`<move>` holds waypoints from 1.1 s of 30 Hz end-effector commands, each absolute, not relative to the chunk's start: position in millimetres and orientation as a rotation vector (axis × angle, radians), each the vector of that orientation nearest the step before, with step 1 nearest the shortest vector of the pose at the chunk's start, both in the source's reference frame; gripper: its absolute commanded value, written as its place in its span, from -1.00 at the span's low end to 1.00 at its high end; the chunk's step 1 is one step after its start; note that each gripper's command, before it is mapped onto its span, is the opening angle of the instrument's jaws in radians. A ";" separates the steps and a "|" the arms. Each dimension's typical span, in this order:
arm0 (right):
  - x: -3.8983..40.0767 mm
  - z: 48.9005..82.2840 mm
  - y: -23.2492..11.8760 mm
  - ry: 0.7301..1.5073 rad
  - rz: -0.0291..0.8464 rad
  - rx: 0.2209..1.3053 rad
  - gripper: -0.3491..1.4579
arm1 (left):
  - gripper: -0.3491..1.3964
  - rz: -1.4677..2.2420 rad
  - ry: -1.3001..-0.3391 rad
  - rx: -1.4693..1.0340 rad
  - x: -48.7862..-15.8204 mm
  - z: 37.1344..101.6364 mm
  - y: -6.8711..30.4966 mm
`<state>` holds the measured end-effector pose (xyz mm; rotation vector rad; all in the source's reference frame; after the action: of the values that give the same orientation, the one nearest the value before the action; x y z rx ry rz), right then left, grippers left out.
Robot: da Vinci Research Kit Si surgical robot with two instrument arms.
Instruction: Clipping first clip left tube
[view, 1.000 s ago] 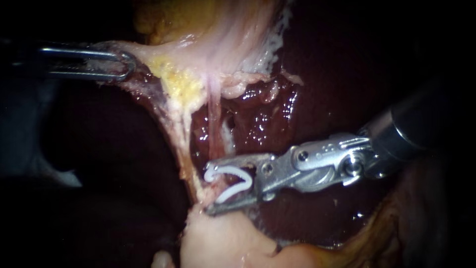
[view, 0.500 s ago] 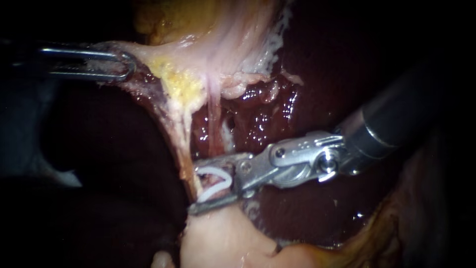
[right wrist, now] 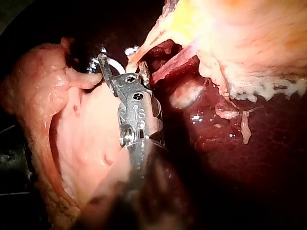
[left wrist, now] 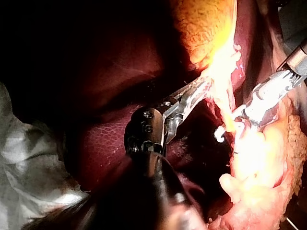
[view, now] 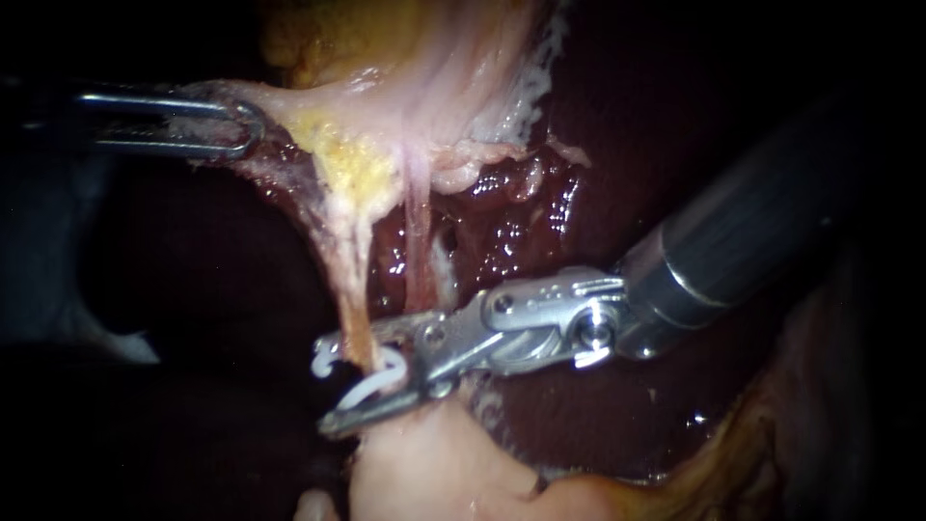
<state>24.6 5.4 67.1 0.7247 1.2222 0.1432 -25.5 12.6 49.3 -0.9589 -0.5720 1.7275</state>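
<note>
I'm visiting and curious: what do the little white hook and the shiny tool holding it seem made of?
The clip looks like smooth white plastic: opaque, with no metallic glint, though I cannot be sure. The tool of the right instrument looks like bare polished metal, probably steel: silvery, bright highlights, visible pins. Its shaft is dark and smooth, perhaps coated.

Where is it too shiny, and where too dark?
Left wrist view: glare washes out the pale tissue beside the clip; endoscope view: wet glints on the liver, left instrument half in shadow; right wrist view: right instrument goes dark up its shaft.
</note>
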 end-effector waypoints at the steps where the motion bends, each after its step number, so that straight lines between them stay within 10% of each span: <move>1: 24.6 67.1 5.3 1.223 0.145 0.730 -0.12 | -1.00 1.727 -0.572 -0.959 -25.5 49.3 12.6; 33: 25.2 62.5 1.4 1.228 0.196 0.914 -0.13 | -1.00 1.726 -0.569 -0.957 -25.3 49.3 12.6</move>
<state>25.2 1.5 62.5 0.9162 1.2276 0.1981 -25.3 12.6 49.3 -0.9572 -0.5690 1.7258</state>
